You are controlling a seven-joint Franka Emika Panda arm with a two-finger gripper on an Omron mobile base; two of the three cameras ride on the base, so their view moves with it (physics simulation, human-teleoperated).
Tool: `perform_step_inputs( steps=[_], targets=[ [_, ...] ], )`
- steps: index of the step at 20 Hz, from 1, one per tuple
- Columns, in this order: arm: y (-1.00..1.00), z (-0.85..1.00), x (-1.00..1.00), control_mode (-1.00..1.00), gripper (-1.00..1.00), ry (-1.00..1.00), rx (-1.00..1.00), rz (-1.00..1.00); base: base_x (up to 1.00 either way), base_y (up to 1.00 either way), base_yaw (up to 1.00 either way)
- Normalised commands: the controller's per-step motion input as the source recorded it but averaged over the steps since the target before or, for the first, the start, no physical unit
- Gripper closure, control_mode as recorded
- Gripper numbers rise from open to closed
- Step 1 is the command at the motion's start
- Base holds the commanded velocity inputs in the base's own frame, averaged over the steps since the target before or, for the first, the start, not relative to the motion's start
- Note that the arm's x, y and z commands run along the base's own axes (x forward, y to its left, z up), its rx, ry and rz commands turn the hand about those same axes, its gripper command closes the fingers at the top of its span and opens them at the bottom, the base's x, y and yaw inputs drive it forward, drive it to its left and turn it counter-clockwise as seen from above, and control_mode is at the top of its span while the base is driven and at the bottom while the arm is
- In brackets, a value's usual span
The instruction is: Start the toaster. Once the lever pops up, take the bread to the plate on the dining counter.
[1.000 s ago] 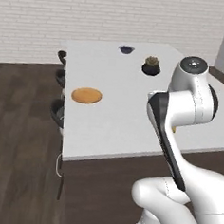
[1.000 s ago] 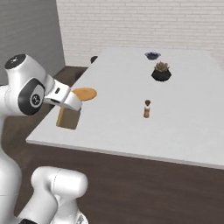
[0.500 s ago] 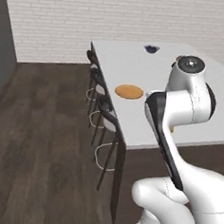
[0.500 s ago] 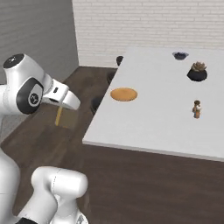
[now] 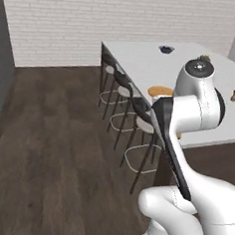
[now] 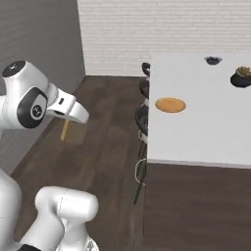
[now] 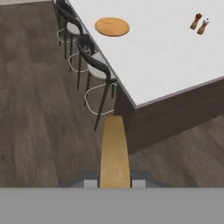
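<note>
The wide, flat white dining tabletop [image 6: 206, 127] with dark chairs [image 5: 123, 85] along its left edge is the landmark here. Judged from how things lie, the carrying step is in hand: the toast is out of the toaster and the robot holds it off the tabletop's corner, over the dark wooden floor [image 5: 52, 149], not yet within reach of the target.

The round, flat orange-brown wooden-looking plate [image 6: 170, 105] lies on the tabletop close to its chair-side edge, bare, well apart from the black plant pot [image 6: 241, 78] and the small dark bowl [image 6: 212, 60] farther in.

The claw [image 7: 114, 183] is closed on the thin tan-brown slice of bread [image 7: 115, 153], pinching it by its faces at one end. In the hand view the slice shows edge-on, its long axis running straight out from the claw and pointing toward the tabletop's corner; in the right base view it hangs below the hand, roughly upright.

The next move seems to call for bringing the base nearer, then reaching over the chairs and laying the slice flat on the plate.
</note>
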Motion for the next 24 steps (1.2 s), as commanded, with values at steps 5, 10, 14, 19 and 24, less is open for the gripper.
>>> perform_step_inputs(
  steps=[5, 10, 14, 19, 24],
  targets=[
    [0.0, 0.0, 0.0, 1.0, 1.0, 0.0, 0.0, 0.0, 0.0, 1.0, -0.4],
    [0.0, 0.0, 0.0, 1.0, 1.0, 0.0, 0.0, 0.0, 0.09, 1.0, -0.57],
    [0.0, 0.0, 0.0, 1.0, 1.0, 0.0, 0.0, 0.0, 0.19, 0.88, -0.66],
    [0.0, 0.0, 0.0, 1.0, 1.0, 0.0, 0.0, 0.0, 0.25, 0.96, -0.63],
    [0.0, 0.0, 0.0, 1.0, 1.0, 0.0, 0.0, 0.0, 0.41, 1.0, -0.62]
  ],
)
